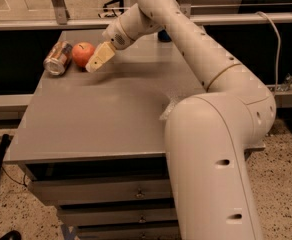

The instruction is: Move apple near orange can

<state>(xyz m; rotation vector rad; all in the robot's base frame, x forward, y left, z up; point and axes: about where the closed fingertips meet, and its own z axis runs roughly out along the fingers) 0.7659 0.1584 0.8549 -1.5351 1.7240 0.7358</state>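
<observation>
Gripper [97, 63] just beside apple [83, 54] at its 4 o'clock; orange can [57, 58] blocks you at its 9; table [101, 129] gives you room twd 6.

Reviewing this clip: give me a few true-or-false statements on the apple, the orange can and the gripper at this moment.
1. The apple sits next to the orange can on the table. True.
2. The orange can stands upright. False: it lies on its side.
3. The gripper is right beside the apple. True.
4. The gripper hangs over the table's near edge. False: it is by the far left corner.
</observation>
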